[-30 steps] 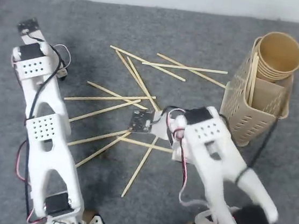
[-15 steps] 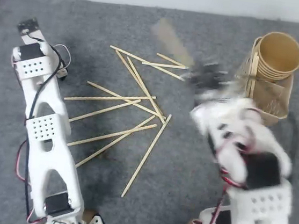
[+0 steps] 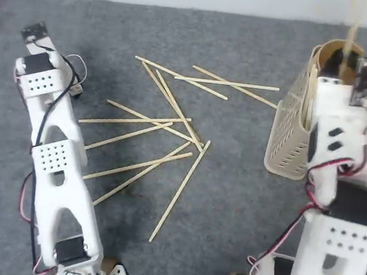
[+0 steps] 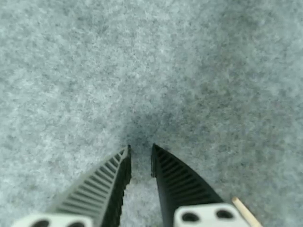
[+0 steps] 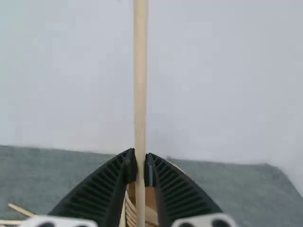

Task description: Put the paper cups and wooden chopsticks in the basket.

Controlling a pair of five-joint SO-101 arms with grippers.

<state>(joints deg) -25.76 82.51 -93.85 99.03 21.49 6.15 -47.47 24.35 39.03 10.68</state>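
Observation:
Several wooden chopsticks [image 3: 165,125] lie scattered on the grey carpet in the middle. At the right stands the beige slotted basket [image 3: 287,133], holding stacked paper cups [image 3: 326,53] and a few chopsticks. My right gripper [image 3: 341,65] [image 5: 140,153] hovers over the basket, shut on one chopstick [image 5: 140,71] [image 3: 352,27] that stands upright. My left gripper [image 4: 140,148] rests low over bare carpet at the far left [image 3: 35,31], its fingers almost together with nothing between them. One chopstick end [image 4: 244,210] lies beside it.
The right arm's white body [image 3: 339,195] covers the basket's right side and part of the cups. The left arm [image 3: 52,156] stretches along the left side. A pale wall borders the carpet at the back.
The right arm swung from the chopstick pile in the middle over to the basket, carrying one chopstick that now stands upright. The left arm kept still.

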